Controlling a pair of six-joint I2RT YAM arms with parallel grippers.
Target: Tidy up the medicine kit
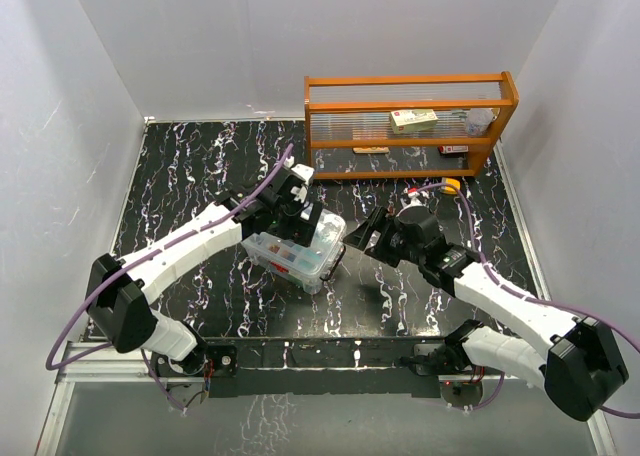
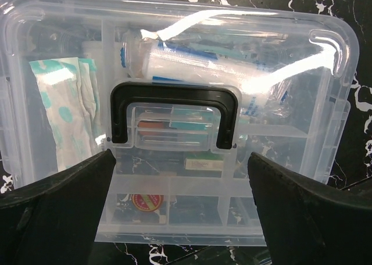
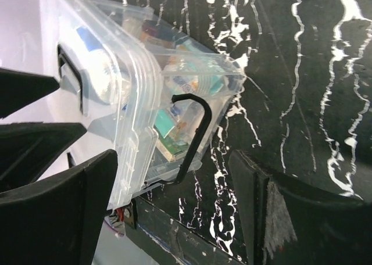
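The medicine kit (image 1: 296, 253), a clear box with its clear lid (image 2: 192, 38) on, sits on the black marbled table. Through the lid I see packets, a white tube and a round red item in the divided tray. My left gripper (image 1: 292, 214) hovers over the lid, open, with its fingers either side of the dark handle (image 2: 174, 96) and apart from it. My right gripper (image 1: 362, 238) is open at the kit's right end; in the right wrist view its fingers (image 3: 58, 212) flank the black side latch (image 3: 195, 131) without touching it.
The orange wooden rack (image 1: 405, 84) with a ribbed clear panel stands at the back right, holding a pale box (image 1: 414, 119) and a white bottle (image 1: 478, 122). A small yellow-capped object (image 1: 450, 186) lies in front of it. White walls enclose the table.
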